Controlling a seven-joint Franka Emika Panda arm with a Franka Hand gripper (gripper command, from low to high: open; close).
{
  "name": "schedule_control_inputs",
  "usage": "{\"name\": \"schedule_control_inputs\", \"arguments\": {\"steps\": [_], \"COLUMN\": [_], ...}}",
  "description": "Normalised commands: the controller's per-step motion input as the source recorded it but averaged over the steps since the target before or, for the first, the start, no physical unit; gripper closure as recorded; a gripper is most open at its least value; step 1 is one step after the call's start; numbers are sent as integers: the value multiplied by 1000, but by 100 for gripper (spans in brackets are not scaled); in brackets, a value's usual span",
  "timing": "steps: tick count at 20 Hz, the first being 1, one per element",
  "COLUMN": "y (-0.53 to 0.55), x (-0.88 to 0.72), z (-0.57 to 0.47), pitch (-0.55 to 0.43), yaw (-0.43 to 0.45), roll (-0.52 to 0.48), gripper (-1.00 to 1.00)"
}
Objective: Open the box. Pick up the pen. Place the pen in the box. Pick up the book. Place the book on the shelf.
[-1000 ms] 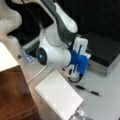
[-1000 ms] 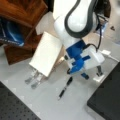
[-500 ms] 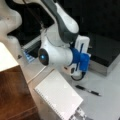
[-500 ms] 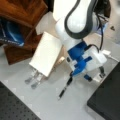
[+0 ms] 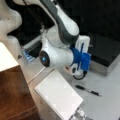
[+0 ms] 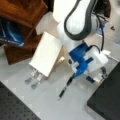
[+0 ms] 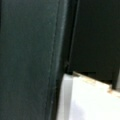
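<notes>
Box point(image 5: 105, 50): black lid, silvery-grey side. Pen point(image 5: 87, 90): black with a silvery middle band. Book point(image 5: 58, 96): plain white cover, spiral binding along one long edge. Shelf point(image 6: 22, 15): dark reddish-brown wood; pale cream top board in a front view point(image 5: 7, 58). Arm point(image 5: 57, 56): white shell with a blue mount. Surface point(image 6: 50, 100): light grey.

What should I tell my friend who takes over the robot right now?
Gripper: its fingers are open below the arm's blue-and-white wrist, low by the box.
Box: black lid looks shut.
Pen: lies on the table, apart from the box, not picked up.
Book: flat on the table beside the shelf, not on it.
Done: nothing that shows. Left: all five steps.
</notes>
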Motion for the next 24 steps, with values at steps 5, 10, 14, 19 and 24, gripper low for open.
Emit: {"name": "schedule_control_inputs", "arguments": {"steps": [5, 10, 14, 19, 24], "y": [5, 0, -20, -43, -71], "x": [3, -49, -73, -71, -88], "z": [-104, -111, -122, -133, -132], "pitch": [-118, -103, -100, -108, -107], "yaw": [2, 12, 9, 8, 19], "roll": [171, 161, 135, 122, 116], "gripper": [100, 100, 100, 100, 100]}}
